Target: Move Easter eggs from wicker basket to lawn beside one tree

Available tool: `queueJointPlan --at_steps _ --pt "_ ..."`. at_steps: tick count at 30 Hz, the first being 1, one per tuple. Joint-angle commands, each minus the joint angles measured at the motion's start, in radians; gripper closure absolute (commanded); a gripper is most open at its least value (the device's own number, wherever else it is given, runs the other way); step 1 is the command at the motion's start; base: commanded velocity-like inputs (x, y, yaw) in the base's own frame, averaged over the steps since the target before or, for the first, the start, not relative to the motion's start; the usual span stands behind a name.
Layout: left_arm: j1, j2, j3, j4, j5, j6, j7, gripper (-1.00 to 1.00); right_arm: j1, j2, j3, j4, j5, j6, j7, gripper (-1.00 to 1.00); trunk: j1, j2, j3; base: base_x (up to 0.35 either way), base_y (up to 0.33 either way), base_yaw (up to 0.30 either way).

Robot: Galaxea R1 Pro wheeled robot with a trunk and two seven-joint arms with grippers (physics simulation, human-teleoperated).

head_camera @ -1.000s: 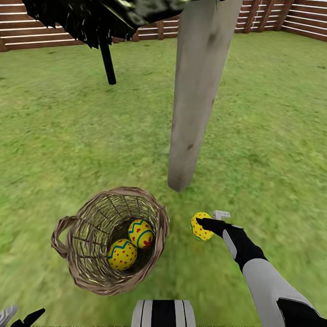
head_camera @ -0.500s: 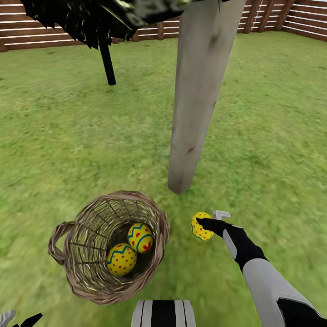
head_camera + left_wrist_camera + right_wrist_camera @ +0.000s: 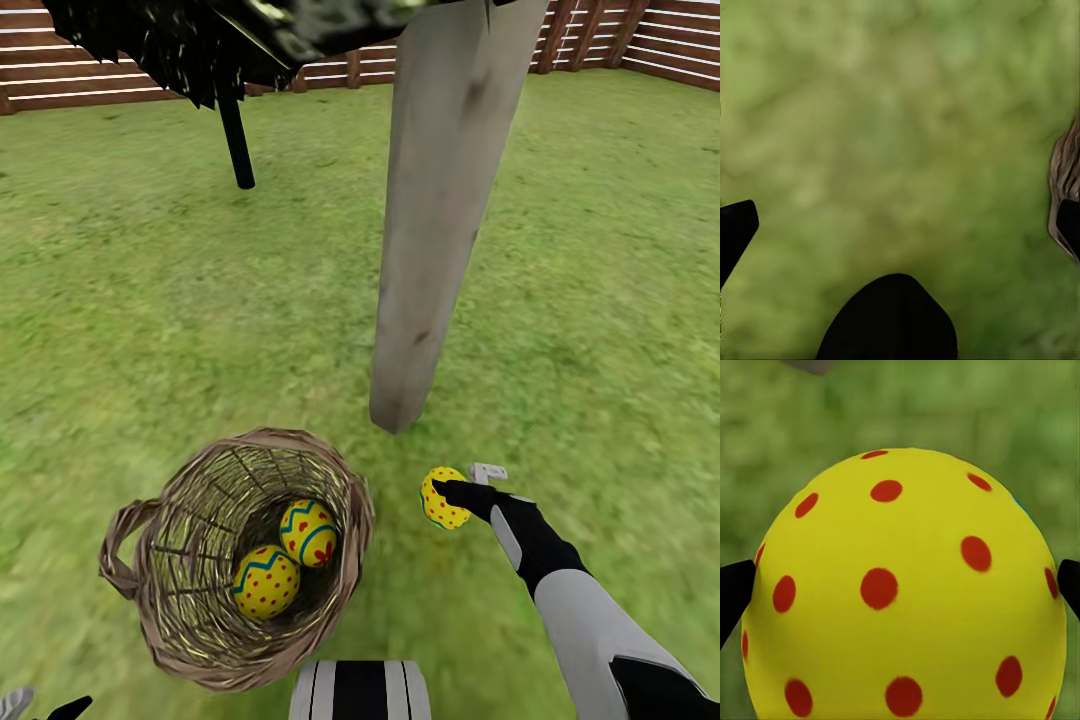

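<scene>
The wicker basket [image 3: 160, 600] stands on the lawn [image 3: 150, 330] near the bottom of the head view, and a bit of its rim [image 3: 1063, 180] shows in the left wrist view. Two Easter eggs lie inside it, one [image 3: 266, 582] in front of the other [image 3: 308, 533]. My right gripper [image 3: 457, 491] is shut on the third egg [image 3: 440, 500], holding it just above the grass right of the basket and close to the foot of the pale tree trunk [image 3: 430, 220]. That egg [image 3: 900, 592] looms between the fingertips in the right wrist view. My left gripper [image 3: 45, 708] is open, low by the basket.
A dark tree with a thin black trunk [image 3: 237, 140] stands farther back on the left. A brown slatted fence [image 3: 100, 80] closes off the far side. Grass stretches to the right of the pale trunk.
The whole head view has shifted: basket and tree foot sit slightly lower in the picture. My right arm keeps its place in view, still holding the egg.
</scene>
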Motion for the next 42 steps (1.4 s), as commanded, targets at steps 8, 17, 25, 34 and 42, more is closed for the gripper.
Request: queueJointPlan --at_steps 8,17,25,34,42 --pt "0.0 -0.001 0.003 -0.001 0.004 0.019 -0.001 -1.0 0.0 0.001 -0.005 -0.002 -0.002 0.006 0.005 1.0 0.001 -0.001 -0.012 0.0 0.0 0.0" --pt "0.0 0.0 0.003 -0.001 -0.004 0.015 0.001 -1.0 0.0 0.002 -0.005 -0.003 -0.002 0.006 0.005 1.0 0.001 -0.001 -0.012 0.0 0.0 0.041" --pt "0.0 0.0 0.003 -0.001 0.004 0.02 -0.003 -1.0 0.0 0.001 -0.005 -0.008 -0.002 0.006 0.005 1.0 0.003 -0.002 -0.028 0.0 0.0 0.008" --pt "0.001 -0.001 0.003 -0.003 0.008 0.023 -0.004 -1.0 0.0 0.0 -0.005 -0.009 -0.002 0.006 0.005 1.0 0.004 -0.002 -0.035 0.0 0.0 0.0" --pt "0.001 -0.001 0.003 -0.004 0.008 0.023 -0.005 -1.0 0.0 0.001 -0.005 -0.009 -0.002 0.006 0.005 1.0 0.005 -0.003 -0.047 0.0 0.0 0.0"
